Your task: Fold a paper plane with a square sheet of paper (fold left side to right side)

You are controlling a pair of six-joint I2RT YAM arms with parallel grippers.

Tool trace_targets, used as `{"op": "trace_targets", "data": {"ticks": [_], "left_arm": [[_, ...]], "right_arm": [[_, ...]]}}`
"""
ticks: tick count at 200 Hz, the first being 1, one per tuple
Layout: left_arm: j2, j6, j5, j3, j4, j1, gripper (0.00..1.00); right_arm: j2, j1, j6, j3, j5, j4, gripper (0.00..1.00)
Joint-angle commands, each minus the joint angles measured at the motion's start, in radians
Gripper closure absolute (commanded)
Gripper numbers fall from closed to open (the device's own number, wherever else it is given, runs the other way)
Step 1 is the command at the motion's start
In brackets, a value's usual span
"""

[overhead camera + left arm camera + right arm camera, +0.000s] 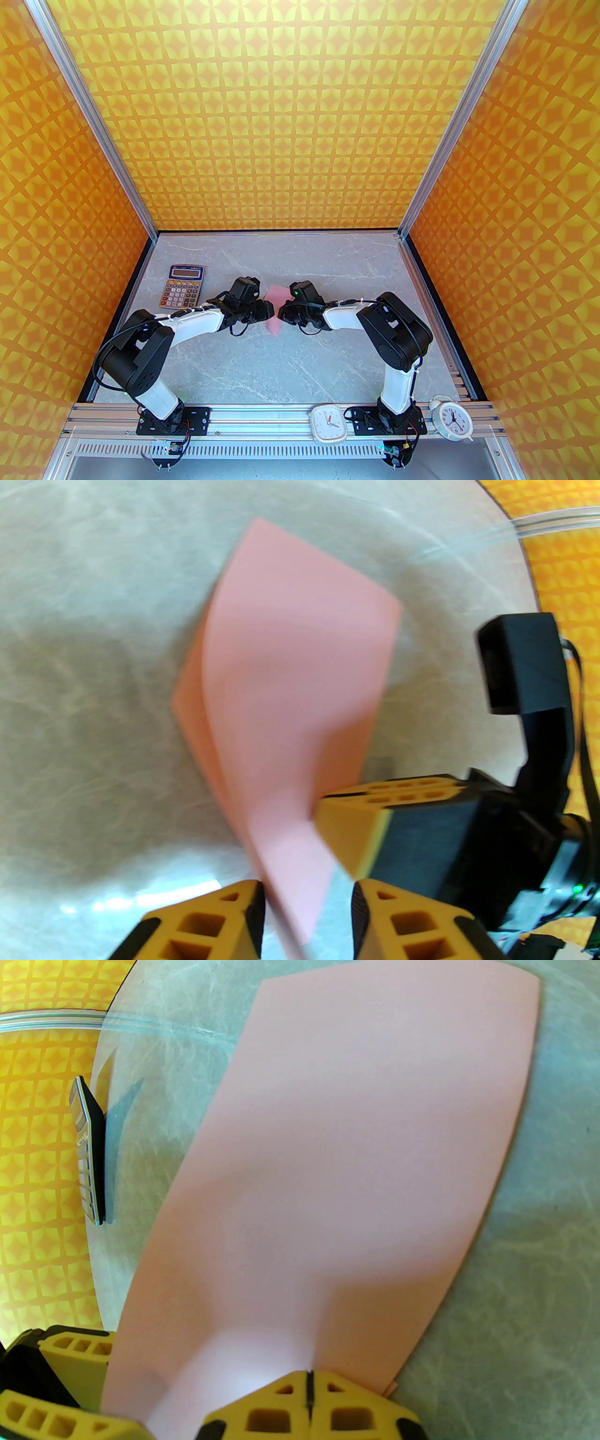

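Mid-table, both grippers meet over the square sheet of paper.
Right gripper is pinched closed on the sheet's raised flap; left gripper stands part-open, a paper corner hanging between its fingers. A calculator lies at nine o'clock of the sheet.

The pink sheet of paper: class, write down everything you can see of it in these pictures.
The pink sheet of paper is thin, plain and pale, with no print. It is folded over on itself: a lower layer peeks out along one side, and the upper layer bows up rather than lying pressed flat. It lies on the grey marbled table between the two arms. The right hand is shut on one edge; a corner passes between the open fingers of the left hand.
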State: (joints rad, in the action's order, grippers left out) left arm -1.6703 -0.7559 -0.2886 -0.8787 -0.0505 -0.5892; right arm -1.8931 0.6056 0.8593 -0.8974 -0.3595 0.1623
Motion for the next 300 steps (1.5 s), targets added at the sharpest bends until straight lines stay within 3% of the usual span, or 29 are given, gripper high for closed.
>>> {"op": "trace_targets", "data": {"ticks": [1, 119, 153, 170, 197, 233, 248, 261, 300], "left_arm": [[-0.025, -0.035, -0.064, 0.012, 0.087, -0.003, 0.63], [-0.083, -0.191, -0.108, 0.081, 0.334, 0.012, 0.62], [-0.091, -0.228, -0.122, 0.105, 0.397, 0.020, 0.56], [-0.101, -0.235, -0.133, 0.103, 0.412, 0.020, 0.47], [-0.104, -0.243, -0.138, 0.109, 0.429, 0.022, 0.46], [-0.106, -0.249, -0.138, 0.100, 0.421, 0.024, 0.64], [-0.111, -0.250, -0.138, 0.096, 0.413, 0.026, 0.66], [-0.115, -0.250, -0.138, 0.097, 0.410, 0.025, 0.79], [-0.132, -0.252, -0.138, 0.085, 0.400, 0.028, 0.79]], "right_arm": [[-0.028, 0.002, 0.007, 0.035, 0.022, -0.089, 1.00], [0.044, -0.013, 0.009, 0.067, 0.044, -0.041, 1.00], [0.031, -0.020, 0.020, 0.074, 0.024, -0.017, 0.98], [0.022, -0.020, 0.023, 0.074, 0.020, -0.014, 0.98], [0.019, -0.019, 0.024, 0.075, 0.021, -0.015, 0.98], [0.026, -0.024, 0.020, 0.081, 0.025, -0.017, 0.98], [0.039, -0.033, 0.019, 0.087, 0.027, -0.011, 0.97], [0.055, -0.040, 0.019, 0.092, 0.028, -0.006, 0.97], [0.118, -0.062, 0.032, 0.134, 0.036, 0.043, 0.93]]}}
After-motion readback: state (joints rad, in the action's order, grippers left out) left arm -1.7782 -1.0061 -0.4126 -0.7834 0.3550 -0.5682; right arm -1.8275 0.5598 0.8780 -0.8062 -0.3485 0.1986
